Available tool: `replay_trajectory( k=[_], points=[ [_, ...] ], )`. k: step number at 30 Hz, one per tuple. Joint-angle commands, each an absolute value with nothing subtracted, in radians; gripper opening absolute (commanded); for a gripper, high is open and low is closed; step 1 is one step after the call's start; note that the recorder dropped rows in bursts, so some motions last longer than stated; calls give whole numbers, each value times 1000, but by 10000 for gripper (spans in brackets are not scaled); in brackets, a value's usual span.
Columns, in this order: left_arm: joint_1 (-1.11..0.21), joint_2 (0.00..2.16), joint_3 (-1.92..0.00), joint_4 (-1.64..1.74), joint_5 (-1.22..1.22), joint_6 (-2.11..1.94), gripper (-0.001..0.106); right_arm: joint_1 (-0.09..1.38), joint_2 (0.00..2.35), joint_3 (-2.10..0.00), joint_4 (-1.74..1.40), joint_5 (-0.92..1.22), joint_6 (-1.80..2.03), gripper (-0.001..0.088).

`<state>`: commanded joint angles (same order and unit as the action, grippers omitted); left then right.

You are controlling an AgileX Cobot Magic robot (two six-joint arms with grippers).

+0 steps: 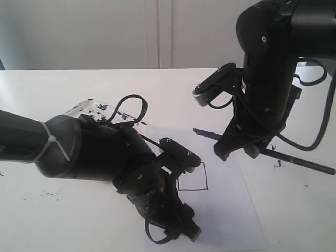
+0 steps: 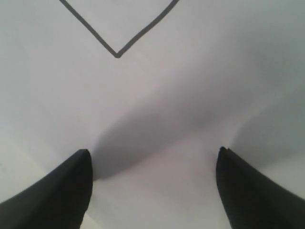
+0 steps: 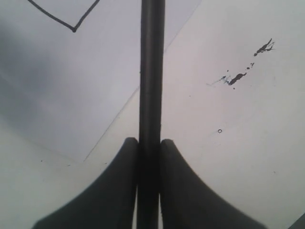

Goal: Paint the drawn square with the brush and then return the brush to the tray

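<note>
Brush [image 1: 299, 160] clamped in closed right jaws, slanting low across paper [image 1: 231, 210] edge, tip apart from blank drawn square [image 1: 195, 178]; left jaws open, empty, over paper; likely faults: stroke overrunning outline, sheet skidding on worktop [image 1: 294, 210] if unpinned.

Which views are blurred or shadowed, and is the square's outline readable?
Exterior view: table washed out, drawn square readable. Left wrist view: soft, broad grey shadow on the paper. Right wrist view: brush blurred close up.
</note>
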<state>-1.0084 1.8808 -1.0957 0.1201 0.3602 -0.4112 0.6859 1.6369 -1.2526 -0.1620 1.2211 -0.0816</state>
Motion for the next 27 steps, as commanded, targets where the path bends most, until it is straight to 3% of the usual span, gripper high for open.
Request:
replay_trajectory(
  k=[27],
  points=[
    [-1008, 1881, -1096, 120, 305, -411, 749, 688, 1619, -1184, -18, 1221, -132, 0]
  ],
)
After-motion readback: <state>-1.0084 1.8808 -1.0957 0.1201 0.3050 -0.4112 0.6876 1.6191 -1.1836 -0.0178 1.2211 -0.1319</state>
